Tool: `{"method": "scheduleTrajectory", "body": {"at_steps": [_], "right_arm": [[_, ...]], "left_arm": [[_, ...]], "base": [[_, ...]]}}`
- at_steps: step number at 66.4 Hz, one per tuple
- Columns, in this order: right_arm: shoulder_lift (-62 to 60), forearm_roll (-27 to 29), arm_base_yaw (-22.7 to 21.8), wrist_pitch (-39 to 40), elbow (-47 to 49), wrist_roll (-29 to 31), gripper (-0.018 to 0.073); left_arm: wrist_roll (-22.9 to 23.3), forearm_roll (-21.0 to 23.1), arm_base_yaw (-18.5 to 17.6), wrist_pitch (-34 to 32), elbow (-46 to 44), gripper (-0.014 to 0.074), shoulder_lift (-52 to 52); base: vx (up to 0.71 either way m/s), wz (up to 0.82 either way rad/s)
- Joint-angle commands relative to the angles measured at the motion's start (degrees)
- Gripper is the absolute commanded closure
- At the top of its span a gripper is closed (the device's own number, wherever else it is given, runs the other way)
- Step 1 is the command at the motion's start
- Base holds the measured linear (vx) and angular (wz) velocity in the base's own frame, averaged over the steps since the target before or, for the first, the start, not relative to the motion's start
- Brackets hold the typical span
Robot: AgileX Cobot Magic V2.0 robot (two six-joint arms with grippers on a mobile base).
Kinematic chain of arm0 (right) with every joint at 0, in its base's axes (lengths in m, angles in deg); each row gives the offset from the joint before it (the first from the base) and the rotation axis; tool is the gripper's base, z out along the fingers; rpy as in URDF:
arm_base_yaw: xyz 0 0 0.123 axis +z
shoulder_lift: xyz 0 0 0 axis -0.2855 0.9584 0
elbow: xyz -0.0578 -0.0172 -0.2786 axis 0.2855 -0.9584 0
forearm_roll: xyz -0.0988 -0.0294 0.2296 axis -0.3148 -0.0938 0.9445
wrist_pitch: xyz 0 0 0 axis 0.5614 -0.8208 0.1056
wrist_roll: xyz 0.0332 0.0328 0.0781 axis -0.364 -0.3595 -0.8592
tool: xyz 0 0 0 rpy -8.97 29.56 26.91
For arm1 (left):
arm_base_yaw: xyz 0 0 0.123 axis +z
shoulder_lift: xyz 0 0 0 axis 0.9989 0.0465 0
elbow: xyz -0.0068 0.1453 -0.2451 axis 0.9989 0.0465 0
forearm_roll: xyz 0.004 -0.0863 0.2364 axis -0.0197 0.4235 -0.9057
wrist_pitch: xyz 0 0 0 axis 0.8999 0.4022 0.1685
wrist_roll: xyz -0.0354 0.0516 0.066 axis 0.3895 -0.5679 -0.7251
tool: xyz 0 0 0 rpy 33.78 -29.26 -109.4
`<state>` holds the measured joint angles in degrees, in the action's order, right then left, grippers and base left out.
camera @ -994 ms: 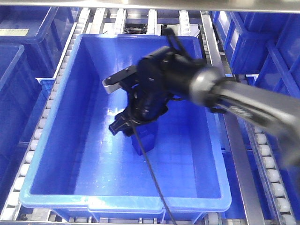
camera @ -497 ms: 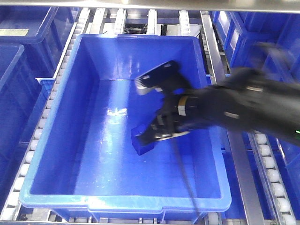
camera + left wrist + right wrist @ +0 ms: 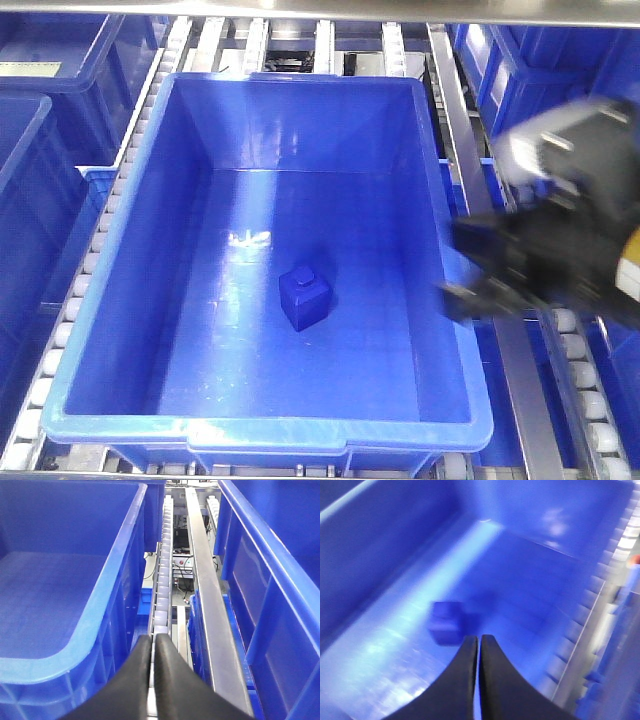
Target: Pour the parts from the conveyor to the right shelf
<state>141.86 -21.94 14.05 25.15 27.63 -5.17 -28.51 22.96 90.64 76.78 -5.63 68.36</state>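
One of the parts, a small blue cube with a stud [image 3: 305,297], rests alone on the floor of a big blue crate [image 3: 120,300]. That crate stands on the right shelf's white rollers [image 3: 98,245]. My right gripper [image 3: 479,638] is shut and empty, hovering over the crate with the blurred cube [image 3: 445,623] just ahead to its left. In the front view the right arm [image 3: 545,240] is a blur past the crate's right wall. Shut and empty too, my left gripper [image 3: 153,638] hangs over a roller rail [image 3: 163,580] between two crates. The conveyor is in view.
More blue crates [image 3: 40,70] fill the shelf lanes on the left, and others [image 3: 540,80] on the right. A steel divider rail [image 3: 205,595] runs beside the rollers. Crate walls [image 3: 125,580] close in on both sides of the left gripper.
My right arm has pulled out of the crate toward the right. It has let go of the blue cube, which now lies free on the crate floor.
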Motion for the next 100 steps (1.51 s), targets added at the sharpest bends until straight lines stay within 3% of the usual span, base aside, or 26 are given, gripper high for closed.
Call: {"method": "scheduleTrajectory", "body": {"at_steps": [1,17,33,49,57,66,82,92,100], "right_arm": [[-5.17,-0.12,-1.49,4.61,-2.33,-0.09,0.0564],[-16.41,4.24,-2.89,5.32,-12.90,-0.09,0.0564],[-23.16,7.46,-2.89,13.00,-27.50,-0.09,0.0564],[-36.49,6.97,-3.00,15.03,-37.95,-0.09,0.0564],[-42.31,6.97,-6.70,15.09,-42.05,-0.09,0.0564],[-48.16,7.02,-14.30,15.09,-45.78,-0.09,0.0564],[-57.77,6.76,-23.25,15.04,-46.90,-0.09,0.0564],[-57.63,-1.36,-26.21,16.48,-46.96,-0.09,0.0564],[-57.69,-15.25,-26.23,20.66,-48.36,-0.09,0.0564]], "left_arm": [[0.49,0.45,-0.08,-4.07,-1.10,0.0603,0.77],[0.49,0.45,-0.08,-4.07,-1.10,0.0603,0.77],[0.49,0.45,-0.08,-4.07,-1.10,0.0603,0.77],[0.49,0.45,-0.08,-4.07,-1.10,0.0603,0.77],[0.49,0.45,-0.08,-4.07,-1.10,0.0603,0.77],[0.49,0.45,-0.08,-4.07,-1.10,0.0603,0.77],[0.49,0.45,-0.08,-4.07,-1.10,0.0603,0.77],[0.49,0.45,-0.08,-4.07,-1.10,0.0603,0.77],[0.49,0.45,-0.08,-4.07,-1.10,0.0603,0.77]], "base": [[0.00,0.00],[0.00,0.00],[0.00,0.00],[0.00,0.00],[0.00,0.00],[0.00,0.00],[0.00,0.00],[0.00,0.00],[0.00,0.00]]}}
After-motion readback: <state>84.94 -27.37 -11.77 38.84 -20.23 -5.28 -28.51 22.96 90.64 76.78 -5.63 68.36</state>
